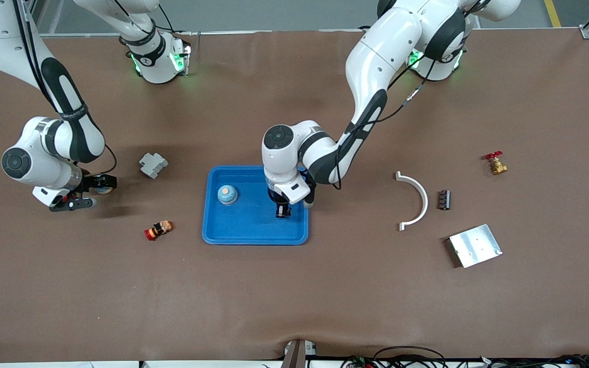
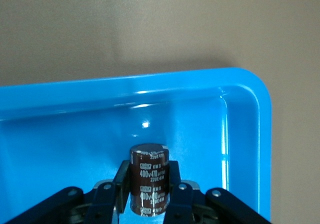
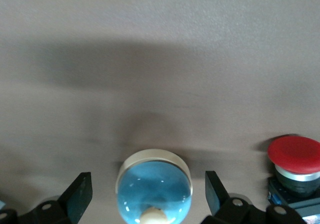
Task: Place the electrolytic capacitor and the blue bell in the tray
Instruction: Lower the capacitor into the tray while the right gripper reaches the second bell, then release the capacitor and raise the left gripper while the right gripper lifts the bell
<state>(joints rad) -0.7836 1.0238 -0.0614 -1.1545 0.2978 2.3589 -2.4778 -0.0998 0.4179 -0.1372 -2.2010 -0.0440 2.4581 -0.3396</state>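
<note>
Your L gripper (image 1: 282, 212) fingers pinch the capacitor (image 2: 148, 179) upright over the tray (image 1: 253, 237), blue bell (image 1: 227, 194) inside; R gripper (image 1: 92, 193) fingers spread, low over the counter (image 1: 294, 296).

Two blue bells (image 1: 227, 194) (image 3: 154, 186), one tray (image 1: 253, 236), two capacitors (image 2: 148, 179), six other assorted parts (image 1: 475, 245)

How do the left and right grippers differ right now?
The left gripper is shut on the capacitor; the right gripper is open, not touching a blue bell. Left hangs over the tray; right over a blue bell on the table. Both have a part between the jaws.
</note>
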